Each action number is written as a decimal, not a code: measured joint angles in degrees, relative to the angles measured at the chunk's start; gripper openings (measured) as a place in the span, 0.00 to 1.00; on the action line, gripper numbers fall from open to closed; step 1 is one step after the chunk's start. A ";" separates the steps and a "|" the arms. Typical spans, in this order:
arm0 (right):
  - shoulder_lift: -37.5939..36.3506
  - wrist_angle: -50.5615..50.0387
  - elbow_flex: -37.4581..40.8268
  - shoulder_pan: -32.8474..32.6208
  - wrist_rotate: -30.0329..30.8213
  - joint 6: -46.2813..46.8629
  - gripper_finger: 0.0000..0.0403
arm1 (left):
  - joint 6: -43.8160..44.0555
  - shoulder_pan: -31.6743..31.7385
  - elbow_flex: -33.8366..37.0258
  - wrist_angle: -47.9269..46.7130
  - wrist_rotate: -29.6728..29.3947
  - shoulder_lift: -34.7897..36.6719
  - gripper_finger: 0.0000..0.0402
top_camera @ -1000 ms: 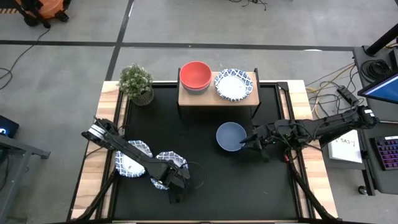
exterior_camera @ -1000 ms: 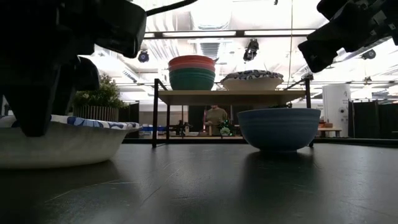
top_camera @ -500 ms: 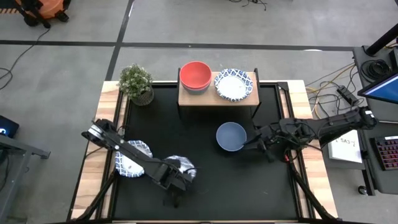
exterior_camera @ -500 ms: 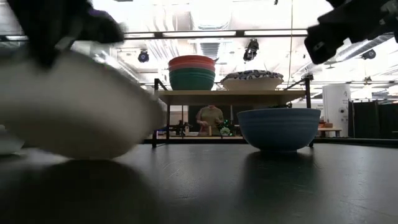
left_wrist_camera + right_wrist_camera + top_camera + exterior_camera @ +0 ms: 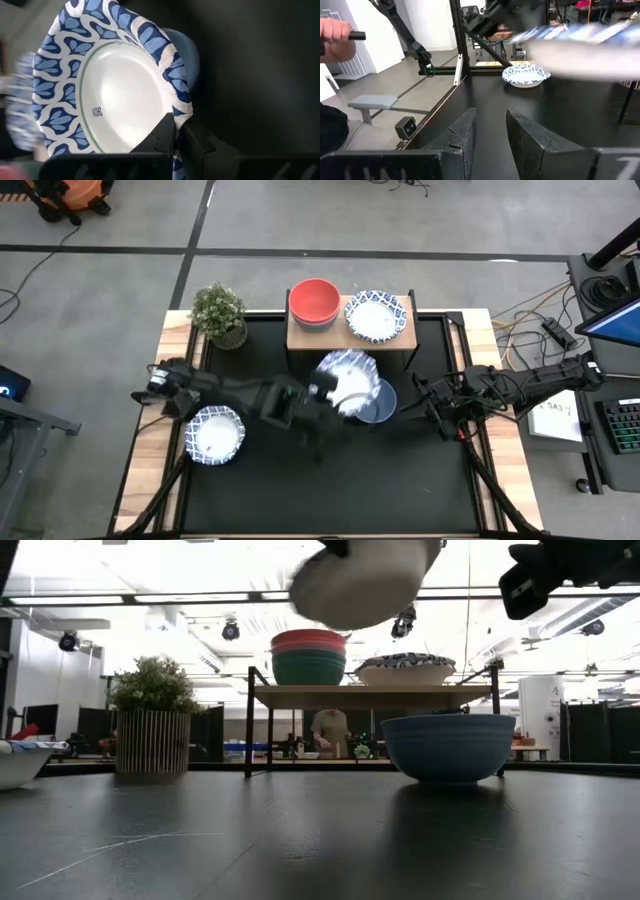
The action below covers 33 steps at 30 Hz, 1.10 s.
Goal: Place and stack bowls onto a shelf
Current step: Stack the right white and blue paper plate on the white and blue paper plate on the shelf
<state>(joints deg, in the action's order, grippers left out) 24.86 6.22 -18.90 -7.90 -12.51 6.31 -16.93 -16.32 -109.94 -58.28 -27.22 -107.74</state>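
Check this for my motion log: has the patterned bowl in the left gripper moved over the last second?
Yes. The left gripper has carried the patterned bowl from the table's near edge up toward the shelf; it now hangs partly over the blue bowl.

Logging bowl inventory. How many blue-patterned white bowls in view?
3: one held by the left gripper above the blue bowl, one on the shelf, one at the table's left. More may be stacked unseen.

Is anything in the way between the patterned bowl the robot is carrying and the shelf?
Nothing visible. The left pincer holds the patterned bowl in the air above the blue bowl, and the shelf lies just beyond.
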 joint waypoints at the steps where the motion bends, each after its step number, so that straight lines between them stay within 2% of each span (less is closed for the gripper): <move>1: 0.00 -0.06 0.00 0.00 0.00 -0.16 0.24 | -2.22 1.50 -0.40 1.57 -0.12 0.00 0.00; 8: 0.01 -1.41 0.00 0.00 0.00 -0.26 0.24 | -12.30 12.14 -0.99 10.12 0.13 0.00 0.00; 16: 0.02 -1.68 0.00 0.00 0.00 -0.18 0.24 | -14.67 21.02 -0.99 20.28 6.66 -0.85 0.00; 19: 0.02 -1.77 0.00 0.00 0.01 -0.07 0.24 | -15.58 23.06 -0.99 23.49 8.21 -1.78 0.00; 33: 0.03 -3.44 0.02 0.00 0.07 0.03 0.24 | -16.52 27.34 -1.01 36.41 8.41 -7.02 0.02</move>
<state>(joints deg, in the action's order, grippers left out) 24.89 2.78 -18.87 -7.90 -12.45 6.34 -33.45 11.02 -110.96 -21.87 -18.81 -114.77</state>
